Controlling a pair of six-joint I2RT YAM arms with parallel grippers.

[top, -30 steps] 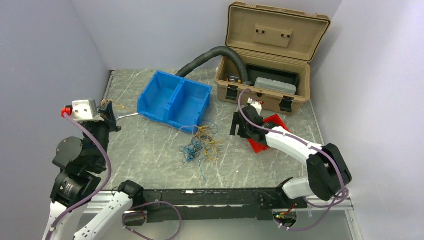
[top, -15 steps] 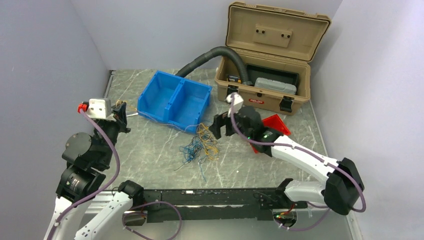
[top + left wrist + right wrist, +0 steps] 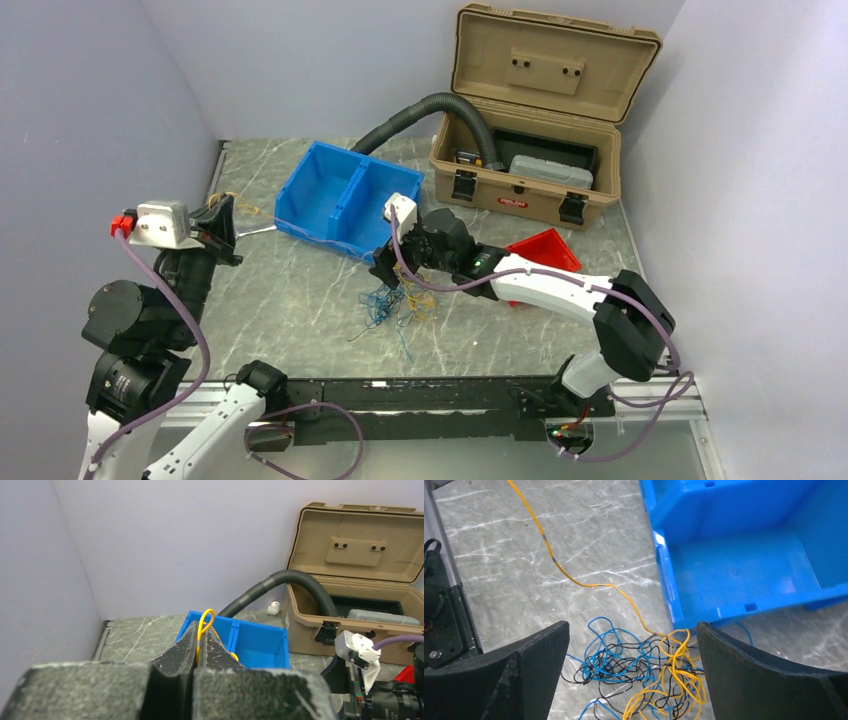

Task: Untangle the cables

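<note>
The right claw (image 3: 634, 680) is spread wide and holds nothing, with the knot of cables (image 3: 644, 672) lying on the table (image 3: 514, 555) between its fingers. The blue bin (image 3: 734, 565) has its near edge just beyond one finger. Beyond the other is open stone, crossed by a long yellow wire (image 3: 574, 582) leading out of the knot. The left claw (image 3: 199, 632), well apart, is pinched tight on a yellow loop (image 3: 205, 617).
</note>
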